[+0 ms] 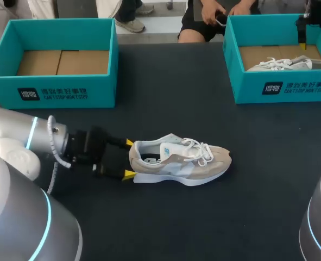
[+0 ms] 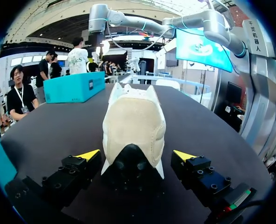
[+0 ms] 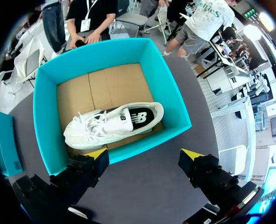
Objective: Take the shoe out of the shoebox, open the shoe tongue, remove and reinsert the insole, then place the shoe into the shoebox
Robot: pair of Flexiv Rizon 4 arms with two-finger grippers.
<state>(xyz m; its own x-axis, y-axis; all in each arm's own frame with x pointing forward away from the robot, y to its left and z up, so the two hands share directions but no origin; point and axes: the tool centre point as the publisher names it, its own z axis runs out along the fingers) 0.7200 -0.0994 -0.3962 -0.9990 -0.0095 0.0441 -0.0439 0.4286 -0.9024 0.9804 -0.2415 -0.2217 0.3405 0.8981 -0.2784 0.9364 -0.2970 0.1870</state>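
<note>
The tan shoe [image 1: 182, 161], soft cloth with white laces, stands in the middle of the dark table [image 1: 165, 103] with its toe pointing right. My left gripper [image 1: 128, 159] is spread wide, with the round heel between its yellow tips but not pinched. My right gripper [image 3: 145, 155] is spread too and holds nothing. It hangs over the far right blue box [image 3: 170, 100], where a white shoe [image 3: 112, 123] lies on brown cardboard.

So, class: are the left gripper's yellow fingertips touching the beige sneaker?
Apart. The left wrist view shows the heel of the beige sneaker between the open fingertips of the left gripper, with bare table visible beside each tip.
</note>
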